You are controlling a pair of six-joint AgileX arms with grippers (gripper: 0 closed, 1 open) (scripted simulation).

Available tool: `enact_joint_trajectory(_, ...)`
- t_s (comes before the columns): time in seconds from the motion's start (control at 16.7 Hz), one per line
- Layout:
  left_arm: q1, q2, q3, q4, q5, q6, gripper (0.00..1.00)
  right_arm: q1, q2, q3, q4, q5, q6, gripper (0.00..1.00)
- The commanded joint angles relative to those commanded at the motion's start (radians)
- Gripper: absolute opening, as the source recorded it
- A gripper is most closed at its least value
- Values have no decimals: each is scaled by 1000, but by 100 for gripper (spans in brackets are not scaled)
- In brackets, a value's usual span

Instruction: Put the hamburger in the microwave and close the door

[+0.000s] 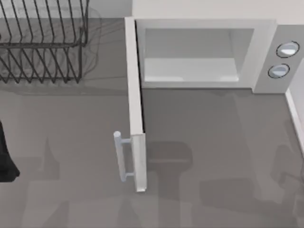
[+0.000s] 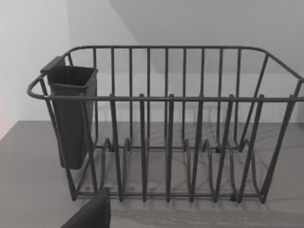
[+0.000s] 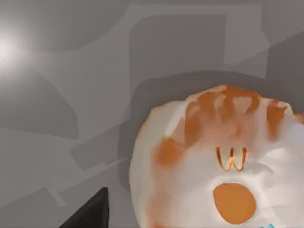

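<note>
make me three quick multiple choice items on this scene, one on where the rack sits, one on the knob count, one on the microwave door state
1. Where is the wire rack on the table?
A. far left corner
B. near right corner
C. inside the microwave

2. How many round knobs are on the microwave side panel?
A. one
B. two
C. four

3. The door is:
A. shut
B. swung wide open
C. removed

Answers:
1. A: the top view shows the rack at the far left.
2. B: two knobs sit one above the other.
3. B: the door juts out from the cavity, its handle at the outer end.
</note>
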Motion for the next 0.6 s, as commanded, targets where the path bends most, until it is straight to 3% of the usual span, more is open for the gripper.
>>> enact_joint_trajectory(0.3,0,0,0,0,0,0,100,3,107,-103,216,0,4,100)
enact_joint_trajectory(0.6,0,0,0,0,0,0,100,3,122,-116,237,0,4,100)
